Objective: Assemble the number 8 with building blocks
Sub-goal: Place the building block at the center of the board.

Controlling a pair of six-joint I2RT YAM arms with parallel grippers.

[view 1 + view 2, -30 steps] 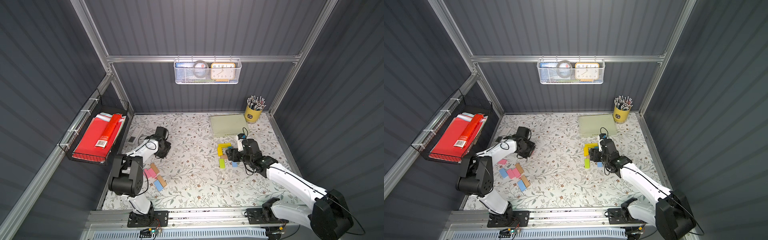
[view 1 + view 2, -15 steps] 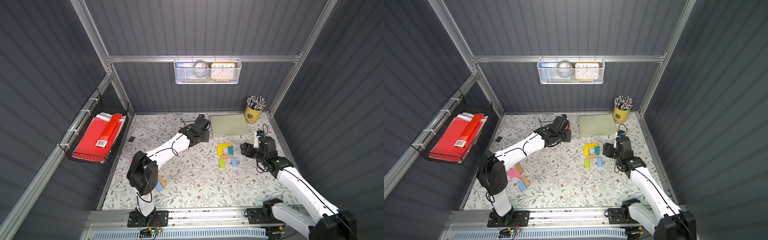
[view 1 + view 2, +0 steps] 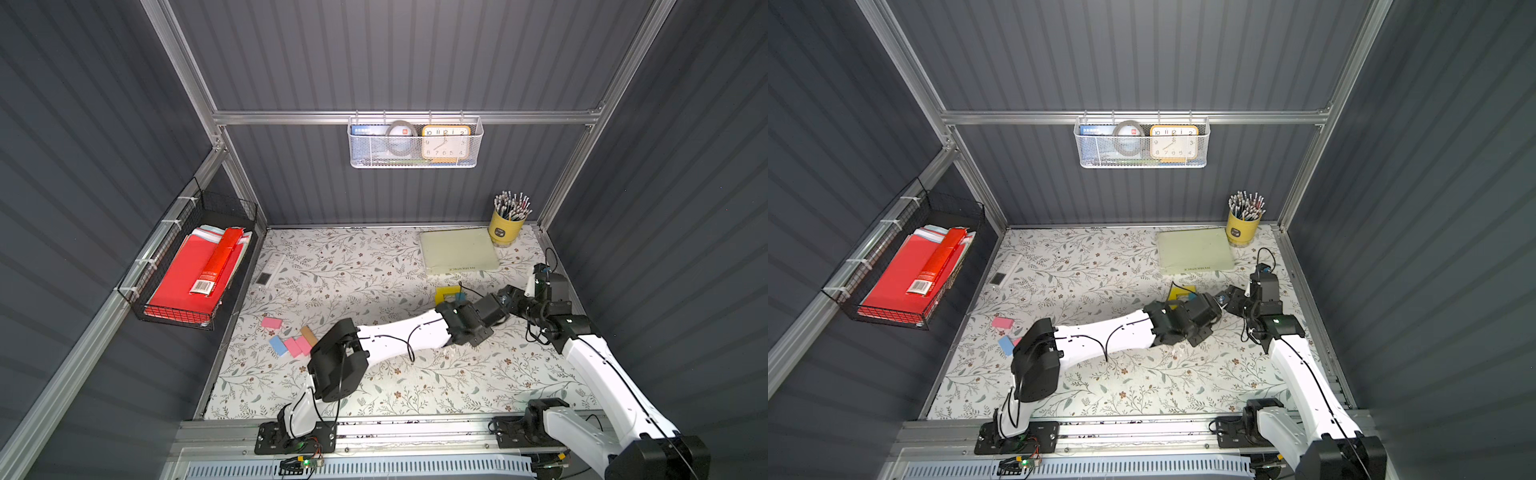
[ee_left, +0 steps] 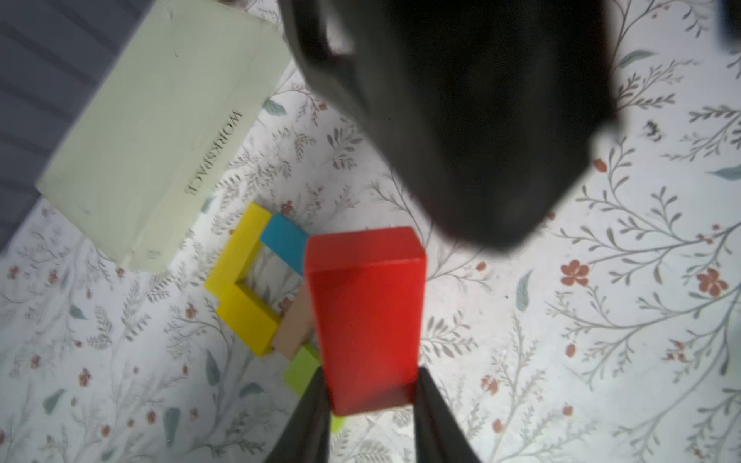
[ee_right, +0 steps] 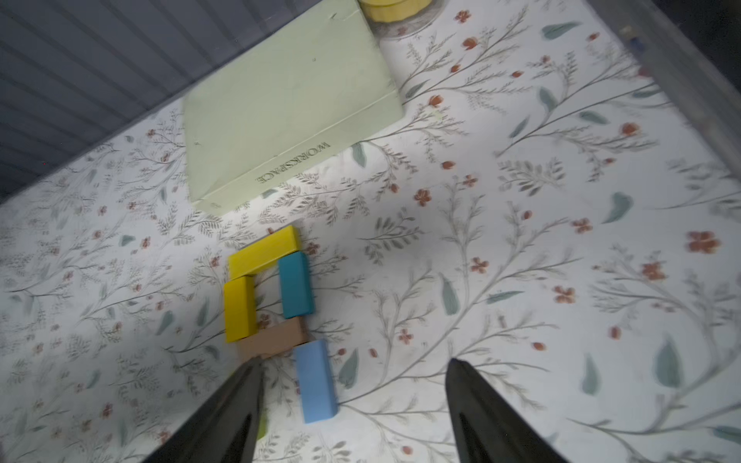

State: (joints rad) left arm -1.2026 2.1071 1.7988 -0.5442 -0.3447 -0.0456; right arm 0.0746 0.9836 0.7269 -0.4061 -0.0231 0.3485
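Left arm (image 3: 399,336) lies stretched across the floral table (image 3: 436,386) and hides most of the partly built figure in both top views; only its 2 yellow blocks (image 3: 444,289) and a bit of the teal block (image 5: 296,286) show there.

Left gripper (image 4: 369,385): nearly closed, pinching a red block (image 4: 365,312) right at the figure. Other parts of the figure: tan block (image 5: 274,340), light blue block (image 5: 316,381), green block (image 4: 302,368) (mostly behind the red one).

Right gripper (image 5: 355,362): fingers wide apart, empty, just beside the figure.

A dark blurred mass (image 4: 461,100) fills much of the left wrist view.

5 loose blocks (image 3: 292,347) lie near the table's left edge.

WORKSPACE book (image 3: 457,251) and cup (image 3: 505,232) of pencils (image 3: 511,203) stand at the back.

White mesh basket (image 3: 365,160): clock (image 3: 446,142), tape roll (image 3: 401,132).

Black wire basket (image 3: 226,201): red folders (image 3: 178,286), long red box (image 3: 218,262).
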